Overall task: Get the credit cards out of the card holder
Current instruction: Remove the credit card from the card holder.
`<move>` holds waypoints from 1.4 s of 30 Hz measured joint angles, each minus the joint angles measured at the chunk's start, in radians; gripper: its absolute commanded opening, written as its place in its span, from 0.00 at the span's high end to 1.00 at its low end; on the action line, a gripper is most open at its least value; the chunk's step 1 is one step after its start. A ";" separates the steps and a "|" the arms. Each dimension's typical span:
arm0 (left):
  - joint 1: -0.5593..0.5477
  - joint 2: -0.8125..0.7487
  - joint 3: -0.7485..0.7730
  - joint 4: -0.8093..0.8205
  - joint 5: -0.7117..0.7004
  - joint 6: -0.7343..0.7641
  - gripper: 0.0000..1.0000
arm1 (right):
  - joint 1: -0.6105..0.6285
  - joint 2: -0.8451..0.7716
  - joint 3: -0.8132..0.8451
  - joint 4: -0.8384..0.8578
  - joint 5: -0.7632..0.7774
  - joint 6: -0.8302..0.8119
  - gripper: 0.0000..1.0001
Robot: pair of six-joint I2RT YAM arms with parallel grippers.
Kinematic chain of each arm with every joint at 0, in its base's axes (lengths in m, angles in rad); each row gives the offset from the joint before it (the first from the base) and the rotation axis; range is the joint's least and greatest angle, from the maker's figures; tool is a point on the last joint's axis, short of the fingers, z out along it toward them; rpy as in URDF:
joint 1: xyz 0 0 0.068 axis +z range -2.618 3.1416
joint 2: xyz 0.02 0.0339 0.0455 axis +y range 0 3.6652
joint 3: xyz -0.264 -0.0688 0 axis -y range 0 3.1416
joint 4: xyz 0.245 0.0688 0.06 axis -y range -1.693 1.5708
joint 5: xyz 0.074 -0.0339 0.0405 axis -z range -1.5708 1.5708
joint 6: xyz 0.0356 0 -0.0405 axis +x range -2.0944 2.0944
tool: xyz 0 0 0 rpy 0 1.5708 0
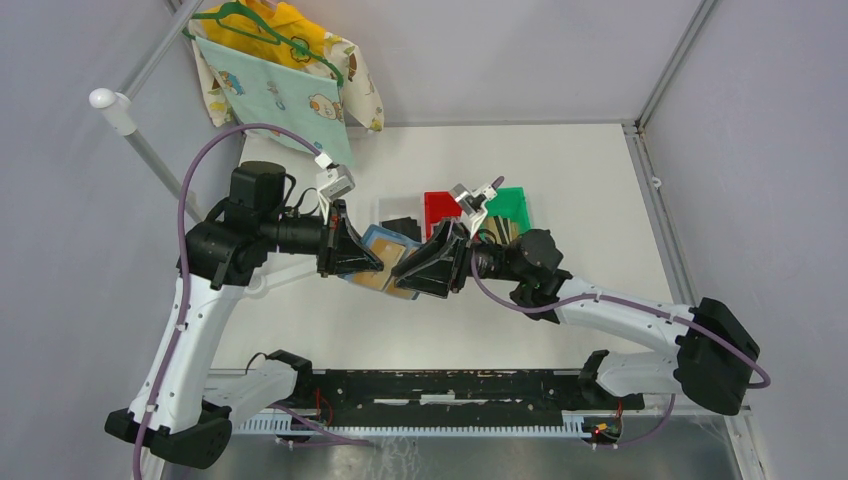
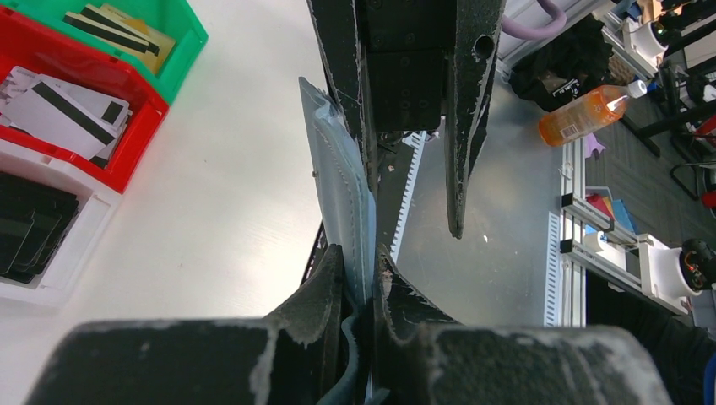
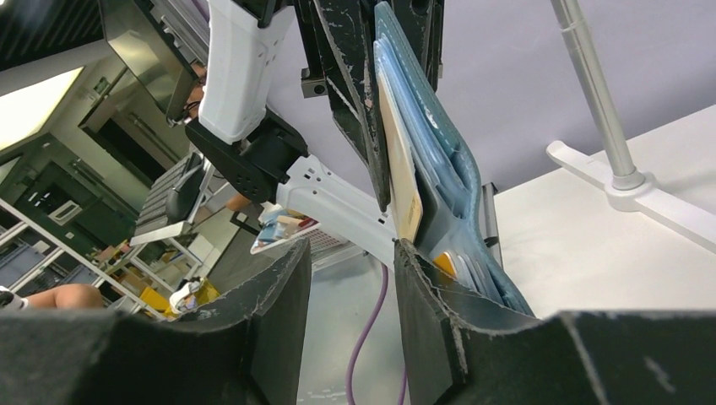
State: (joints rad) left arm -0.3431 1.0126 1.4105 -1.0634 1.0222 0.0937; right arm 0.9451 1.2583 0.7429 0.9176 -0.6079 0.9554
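Observation:
The slate-blue card holder (image 1: 386, 239) is held in the air over the table's middle, tan pockets (image 1: 384, 283) facing up. My left gripper (image 1: 372, 262) is shut on its edge; in the left wrist view the holder (image 2: 344, 190) stands edge-on between the jaws (image 2: 359, 272). My right gripper (image 1: 410, 275) is open, and nothing sits between its jaws (image 3: 350, 261). Its right finger (image 3: 422, 287) lies against the holder (image 3: 452, 173), beside a tan card (image 3: 397, 160) sticking out of a pocket. More card edges (image 3: 446, 263) show inside.
Behind the holder stand a white bin (image 2: 67, 283) with black cards (image 2: 25, 228), a red bin (image 2: 127, 164) with white-grey cards (image 2: 59, 110), and a green bin (image 2: 181, 38) with gold-tan cards (image 2: 118, 29). Cloths on a hanger (image 1: 280, 85) hang at the back left by a white post (image 1: 110, 105).

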 measured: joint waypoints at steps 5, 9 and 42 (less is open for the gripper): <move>0.000 -0.002 0.000 0.001 -0.003 0.000 0.98 | 0.002 -0.032 0.000 -0.071 0.011 -0.039 0.52; 0.000 -0.004 0.000 0.003 -0.018 0.000 0.98 | 0.002 -0.033 0.001 -0.104 0.019 -0.050 0.52; 0.011 -0.074 0.006 0.090 -0.042 -0.036 0.76 | 0.049 0.053 0.024 0.067 0.137 0.068 0.70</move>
State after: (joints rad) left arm -0.3317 0.9386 1.4166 -0.9733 0.9798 0.0574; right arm 0.9943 1.3113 0.7673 0.9848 -0.4713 1.0233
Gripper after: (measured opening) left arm 0.223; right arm 0.317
